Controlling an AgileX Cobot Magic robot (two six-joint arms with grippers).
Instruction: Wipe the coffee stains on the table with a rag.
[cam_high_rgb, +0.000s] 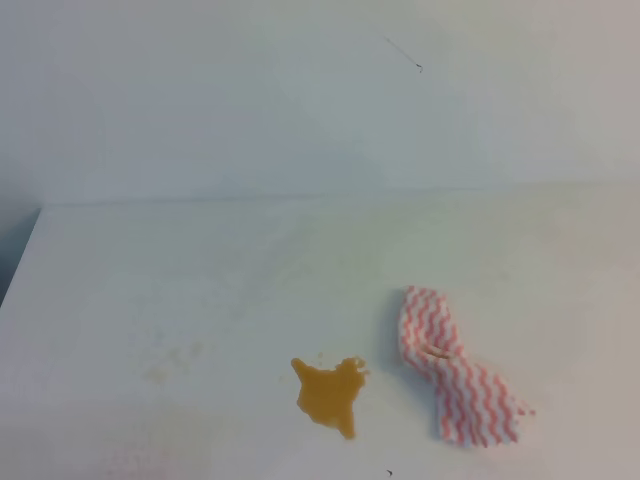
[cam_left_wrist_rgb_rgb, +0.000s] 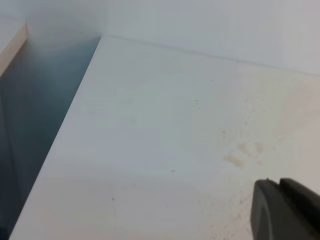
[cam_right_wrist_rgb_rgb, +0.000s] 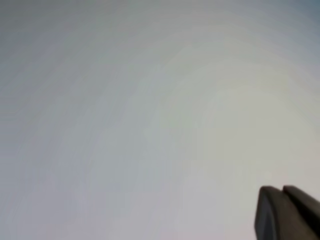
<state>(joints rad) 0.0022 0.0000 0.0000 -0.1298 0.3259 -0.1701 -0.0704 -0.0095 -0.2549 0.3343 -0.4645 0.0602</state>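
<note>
Rag (cam_high_rgb: 458, 377) lies right of the coffee stains (cam_high_rgb: 329, 394) on the table (cam_high_rgb: 180, 290), long axis diagonal. Right arm likely nearer. Both grippers barely in frame; can't tell their opening.

Orange-brown coffee stains (cam_high_rgb: 328, 396); pink-white zigzag rag (cam_high_rgb: 455, 372); white table (cam_high_rgb: 200, 290); black claw tips.

The counter (cam_high_rgb: 200, 270) is a broad, matte white surface with faint yellowish smudges. The coffee stains (cam_high_rgb: 328, 393) form one orange-brown blotch with ragged edges near its front edge. The rag (cam_high_rgb: 455, 370), a pink-and-white zigzag-striped strip, lies crumpled and twisted just right of the blotch, not touching it.
</note>
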